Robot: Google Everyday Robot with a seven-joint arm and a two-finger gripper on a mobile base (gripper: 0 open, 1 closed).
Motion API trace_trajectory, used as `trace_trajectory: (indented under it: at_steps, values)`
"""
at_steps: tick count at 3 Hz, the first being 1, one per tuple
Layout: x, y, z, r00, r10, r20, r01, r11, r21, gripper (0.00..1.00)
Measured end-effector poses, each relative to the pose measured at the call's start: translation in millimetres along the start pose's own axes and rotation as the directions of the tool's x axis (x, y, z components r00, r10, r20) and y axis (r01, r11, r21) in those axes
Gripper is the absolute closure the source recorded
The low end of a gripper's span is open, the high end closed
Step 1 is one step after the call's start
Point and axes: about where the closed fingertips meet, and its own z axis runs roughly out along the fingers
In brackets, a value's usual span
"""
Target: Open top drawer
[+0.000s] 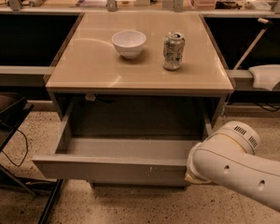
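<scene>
The top drawer [112,168] is pulled well out from under the tan tabletop [93,64]. Its long grey front panel faces me and its shallow grey tray [130,148] lies bare inside. My white arm [228,164] comes in from the lower right and ends against the right end of the drawer front. The gripper itself is hidden behind the arm's end, at that right end of the front panel.
A white bowl [129,43] and a drink can [173,50] stand on the tabletop. A dark chair or stand [9,125] sits at the left, with a cable on the speckled floor. A white object [269,76] rests on the ledge at the right.
</scene>
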Motion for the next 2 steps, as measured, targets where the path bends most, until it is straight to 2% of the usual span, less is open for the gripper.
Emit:
trace_trajectory:
  at_steps: [2]
  values:
    - [4.2, 11.6, -8.7, 1.0, 0.019, 0.0, -0.019, 0.9991, 0.037, 1.0]
